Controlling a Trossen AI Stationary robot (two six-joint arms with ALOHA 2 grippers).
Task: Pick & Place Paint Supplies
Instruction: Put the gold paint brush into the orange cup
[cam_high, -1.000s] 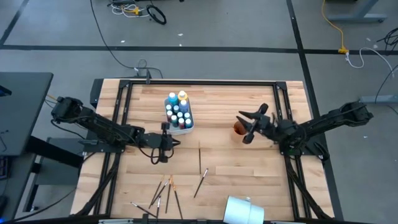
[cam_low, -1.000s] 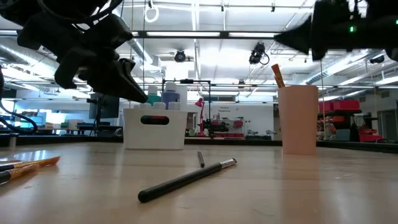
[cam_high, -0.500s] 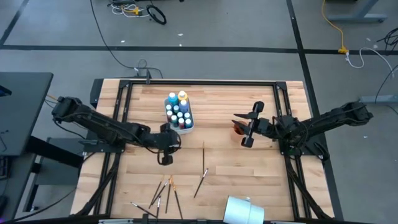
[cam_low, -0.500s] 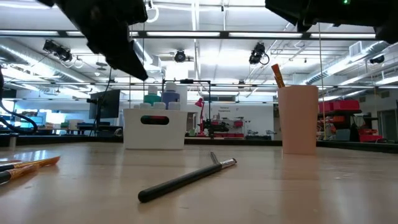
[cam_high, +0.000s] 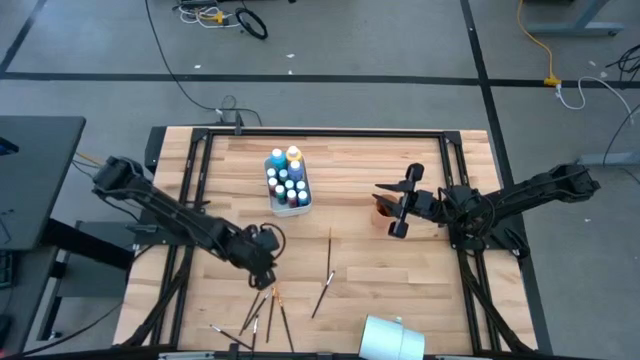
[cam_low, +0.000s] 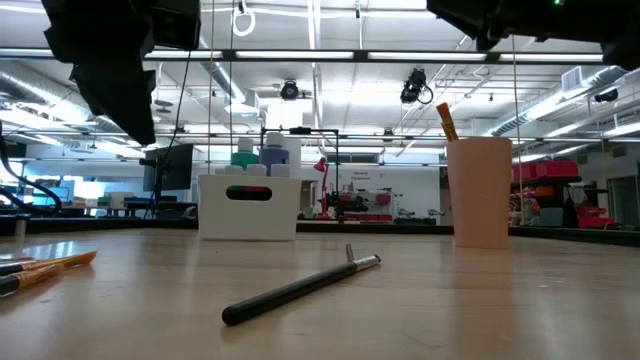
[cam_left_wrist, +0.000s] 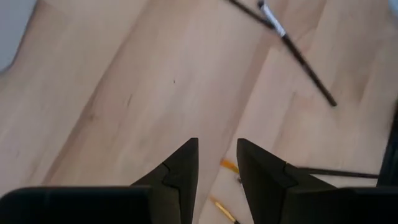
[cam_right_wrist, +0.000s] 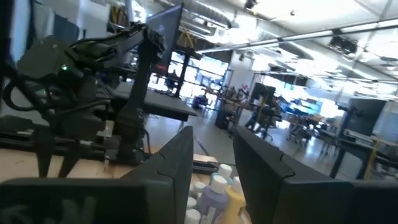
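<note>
- The table (cam_high: 360, 190) is pale butcher-block wood in long glued strips, framed by dark metal rails, filling the middle of the high view.
- The left gripper (cam_high: 262, 270) hangs low over the lower-left centre of the board; in its wrist view the two dark wedge-shaped fingers (cam_left_wrist: 181, 171) stand apart with a narrow gap and nothing between them.
- The right gripper (cam_high: 397, 203) sits right of centre, over the cup; its matte black fingers (cam_right_wrist: 177, 158) are likewise parted a little and hold nothing.
- A white boxy plastic caddy (cam_high: 303, 205) with an oval handle slot stands at upper centre, packed with the round-capped paint bottles (cam_high: 287, 180): blue, yellow and red, with white tops.
- A white cylinder-like object (cam_high: 392, 337) lies at the bottom edge.
- A smooth peach-coloured cup (cam_low: 479, 190) stands right of centre with an orange brush handle (cam_low: 445, 121) leaning out of it.
- The thin brushes (cam_high: 262, 310) lie scattered at lower centre, wooden and dark-handled.
- Two more slim brushes lie further right, one black with a silver ferrule (cam_low: 300, 289).
</note>
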